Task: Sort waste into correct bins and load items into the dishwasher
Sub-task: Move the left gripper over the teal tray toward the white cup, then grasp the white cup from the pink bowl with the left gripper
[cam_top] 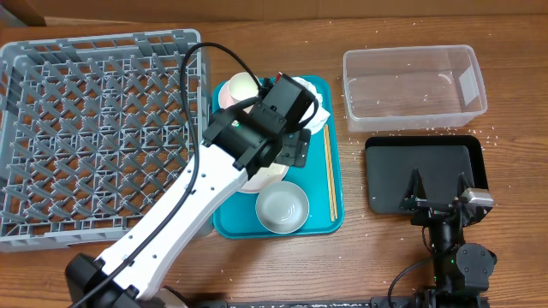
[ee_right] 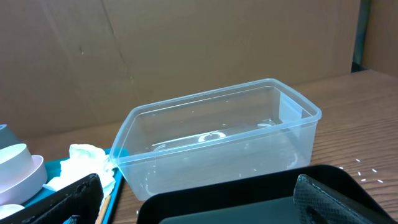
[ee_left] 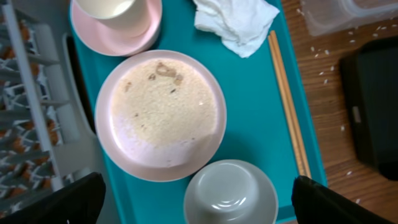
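Done: nothing as far as I can see; the grey dish rack (cam_top: 17, 60), clear tub (cam_top: 411, 53) and black tray (cam_top: 419, 162) all hold nothing
Left: every item sits on the teal tray (ee_left: 249, 124)
Waste: crumpled soft napkin (ee_left: 236, 22) at the tray's far end; rice grains crusted on the round plate (ee_left: 160, 115), loose grains (ee_left: 323, 62) on the wood table; a bit of red in view at the tray's far end
Dishes: glossy pale grey bowl (ee_left: 230, 190) just beside the plate; white cup (ee_left: 115, 6) on a small plate (ee_left: 118, 37)
Chopsticks (ee_left: 289, 106): thin wood, along the tray's edge
Left gripper (ee_left: 196, 190): fingers spread wide, empty, above the plate
Right gripper (cam_top: 438, 186): wide open, empty, at the black tray
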`<control>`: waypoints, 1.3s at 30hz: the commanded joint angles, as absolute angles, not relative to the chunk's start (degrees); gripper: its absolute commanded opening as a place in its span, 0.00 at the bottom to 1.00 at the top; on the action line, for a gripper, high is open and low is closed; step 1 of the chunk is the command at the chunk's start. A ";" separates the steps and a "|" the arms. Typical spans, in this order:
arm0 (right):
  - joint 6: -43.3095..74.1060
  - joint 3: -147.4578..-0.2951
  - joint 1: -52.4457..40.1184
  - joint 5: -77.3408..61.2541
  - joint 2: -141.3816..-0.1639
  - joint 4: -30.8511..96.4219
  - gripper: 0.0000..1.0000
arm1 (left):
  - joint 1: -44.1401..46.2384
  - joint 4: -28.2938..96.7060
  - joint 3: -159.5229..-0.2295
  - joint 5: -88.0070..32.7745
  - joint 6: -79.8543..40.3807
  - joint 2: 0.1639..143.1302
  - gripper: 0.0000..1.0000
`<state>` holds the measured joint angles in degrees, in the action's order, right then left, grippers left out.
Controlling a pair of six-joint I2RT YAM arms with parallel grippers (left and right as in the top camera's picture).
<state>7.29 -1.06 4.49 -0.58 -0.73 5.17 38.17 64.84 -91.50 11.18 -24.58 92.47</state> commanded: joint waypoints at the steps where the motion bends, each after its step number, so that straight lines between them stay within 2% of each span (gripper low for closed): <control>1: 7.22 -0.45 4.69 -0.08 -0.16 4.84 1.00 | 38.28 61.76 -92.68 5.26 -20.97 94.24 0.89; 4: 7.22 -0.47 4.69 -0.08 -0.16 4.84 1.00 | 38.28 58.26 -92.75 4.60 -19.51 94.63 0.78; 5: 7.22 -0.47 4.69 -0.08 -0.16 4.84 1.00 | 38.28 57.30 -92.88 4.86 -19.25 94.63 0.77; 12: 7.22 -0.45 4.69 -0.08 -0.16 4.84 1.00 | 38.17 45.36 -94.00 12.99 -17.54 95.57 0.73; 16: 7.25 -0.45 4.69 -0.08 -0.16 4.84 1.00 | 38.17 33.41 -93.97 13.69 -18.04 101.14 0.73; 21: 7.22 -0.45 4.69 -0.08 -0.16 4.84 1.00 | 37.91 27.94 -93.97 13.96 -18.02 108.77 0.70; 26: 7.22 -0.45 4.69 -0.08 -0.16 4.84 1.00 | 37.30 27.62 -93.97 17.61 -18.02 113.27 0.66; 30: 7.22 -0.45 4.69 -0.08 -0.16 4.84 1.00 | 35.94 28.45 -94.02 18.63 -18.02 110.96 0.66; 34: 7.22 -0.45 4.69 -0.08 -0.16 4.84 1.00 | 34.44 32.60 -94.02 18.63 -18.02 106.06 0.60; 39: 7.22 -0.45 4.69 -0.08 -0.16 4.84 1.00 | 30.68 39.66 -94.02 21.37 -18.00 98.91 0.64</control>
